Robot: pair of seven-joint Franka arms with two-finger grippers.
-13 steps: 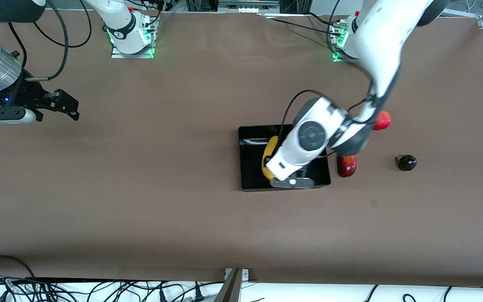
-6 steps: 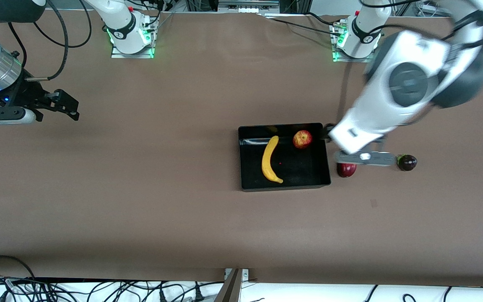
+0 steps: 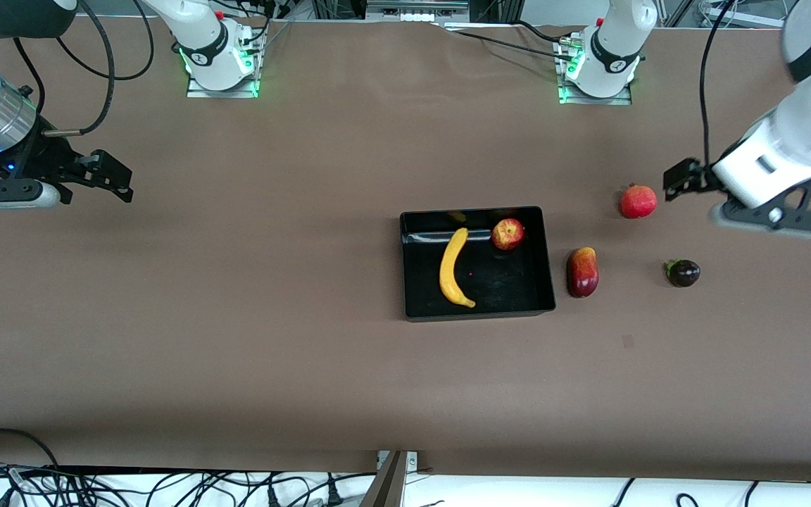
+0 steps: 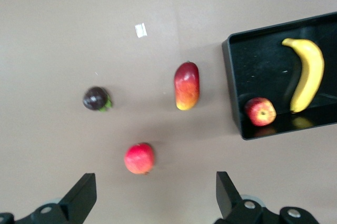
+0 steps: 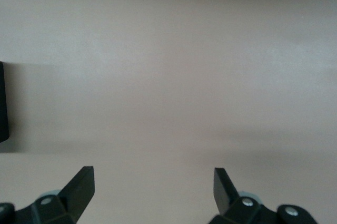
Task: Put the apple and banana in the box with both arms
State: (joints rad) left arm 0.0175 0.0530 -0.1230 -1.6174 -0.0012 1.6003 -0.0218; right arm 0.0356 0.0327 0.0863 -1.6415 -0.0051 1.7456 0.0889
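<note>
Your apple (image 3: pixel 508 234) and banana (image 3: pixel 453 267) both lie in the black box (image 3: pixel 479 311), a little apart.

Your left gripper (image 4: pixel 152 200) hangs over the counter (image 3: pixel 293 338) at the left arm's end, fingers spread wide and holding nothing, with a pomegranate (image 3: pixel 638 201), a mango (image 3: pixel 582 272) beside the box and a dark purple fruit (image 3: pixel 683 272) on the counter there. Your right gripper (image 5: pixel 152 195) waits over its own end, equally wide open and holding nothing.

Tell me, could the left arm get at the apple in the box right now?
Probably yes: the apple lies uncovered in the open-topped box, apart from the banana, and the left gripper is open and empty.
</note>
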